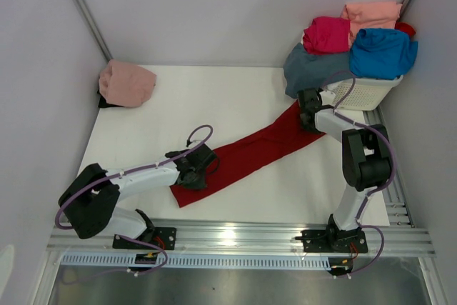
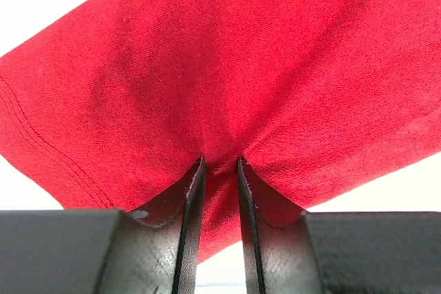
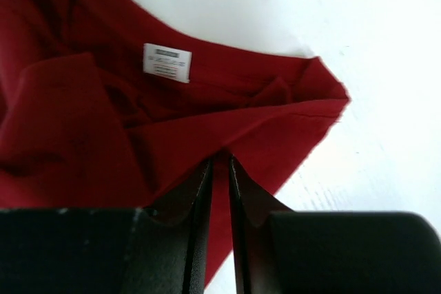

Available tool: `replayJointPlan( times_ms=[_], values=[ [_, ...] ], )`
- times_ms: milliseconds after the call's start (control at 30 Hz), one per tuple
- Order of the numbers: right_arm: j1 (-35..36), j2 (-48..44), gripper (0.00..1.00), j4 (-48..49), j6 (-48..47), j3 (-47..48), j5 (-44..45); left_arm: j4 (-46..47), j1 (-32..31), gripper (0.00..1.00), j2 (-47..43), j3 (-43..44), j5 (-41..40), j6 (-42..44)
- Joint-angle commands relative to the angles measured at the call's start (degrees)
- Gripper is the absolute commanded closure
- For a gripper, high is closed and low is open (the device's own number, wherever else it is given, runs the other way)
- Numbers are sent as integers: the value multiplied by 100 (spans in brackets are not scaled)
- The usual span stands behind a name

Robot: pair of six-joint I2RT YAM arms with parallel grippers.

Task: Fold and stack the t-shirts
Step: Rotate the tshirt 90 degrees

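Dark red shirt (image 1: 250,153) lies stretched across the table (image 1: 214,105). The left gripper (image 2: 220,164) pinches its near end, and the right gripper (image 3: 220,159) pinches the label end beside the basket (image 1: 364,94).

The dark red t-shirt (image 2: 275,67) is matt, finely knit cloth, the left claw (image 2: 220,164) smooth, faintly shiny black plastic, the surface (image 1: 214,98) smooth matt white.

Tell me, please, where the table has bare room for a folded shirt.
Free: the table's middle, between the pink t-shirt and the basket, and the near-right patch this side of the dark red t-shirt. Crowded: the far-right corner by the basket.
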Motion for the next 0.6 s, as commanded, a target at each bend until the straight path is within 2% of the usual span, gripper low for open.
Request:
replayJointPlan(
  times_ms=[0, 400, 567],
  values=[
    [1, 48, 82, 397, 44, 92, -428, -267, -23, 71, 30, 20, -238, -144],
    [1, 803, 82, 855, -53, 689, -2045, -276, -23, 71, 39, 29, -203, -241],
    [1, 1452, 82, 654, -97, 1444, -2660, -311, -32, 71, 74, 29, -176, -285]
  ],
)
